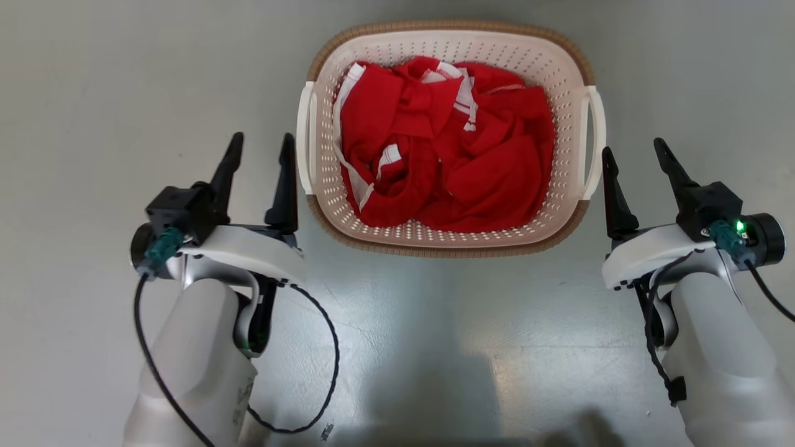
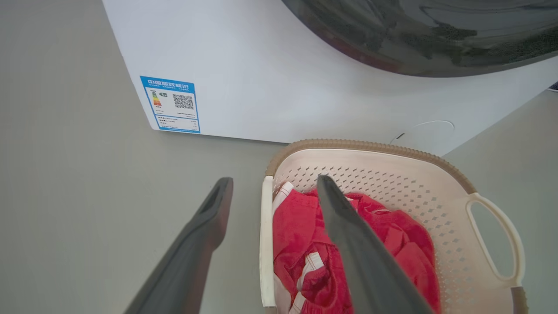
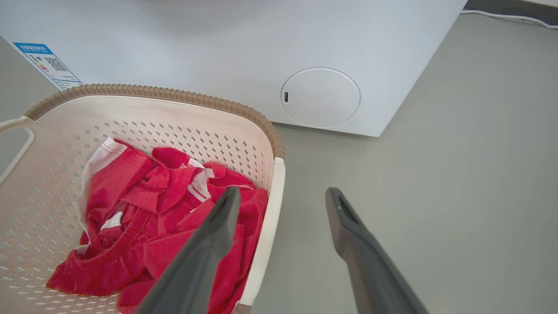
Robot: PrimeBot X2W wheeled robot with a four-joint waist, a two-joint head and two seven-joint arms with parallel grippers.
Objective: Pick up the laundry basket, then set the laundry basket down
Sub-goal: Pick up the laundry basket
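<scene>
Fingers (image 1: pixel 287 174) of the left gripper (image 1: pixel 261 146) are held spread, with nothing grasped, just beside the left handle (image 1: pixel 304 136) of the laundry basket (image 1: pixel 447 49). The right gripper (image 1: pixel 632 149) is likewise held open and empty, with its inner finger close by the right handle (image 1: pixel 597 143). In each wrist view the near handle is seen in the gap between the fingers. Whether any finger touches a handle cannot be told. The laundry basket is set on the grey floor (image 1: pixel 93 93) between the two grippers, in front of the white washing machine (image 2: pixel 261 65). It is shaped as a rounded rectangle of cream plastic, with walls pierced by rows of small holes and a rim edged in brown woven-look trim. Crumpled red clothes (image 1: pixel 447 155) with white stripes are heaped inside.
</scene>
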